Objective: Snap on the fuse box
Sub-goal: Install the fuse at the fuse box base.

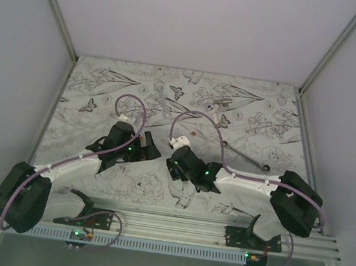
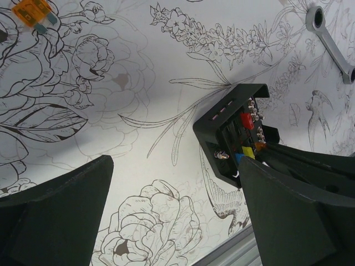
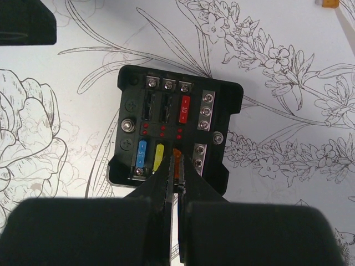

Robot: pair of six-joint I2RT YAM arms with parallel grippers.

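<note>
The fuse box is a black square box lying flat on the flower-printed table, with a blue fuse, a yellow fuse and a red fuse in its slots. My right gripper is shut on a small orange fuse standing in the slot beside the yellow one. The box also shows in the left wrist view. My left gripper is open and empty, just left of the box. In the top view the right gripper hides the box.
A silver wrench lies to the right of the box, also in the left wrist view. A loose orange fuse lies on the table. Small white parts lie farther back. The metal rail runs along the near edge.
</note>
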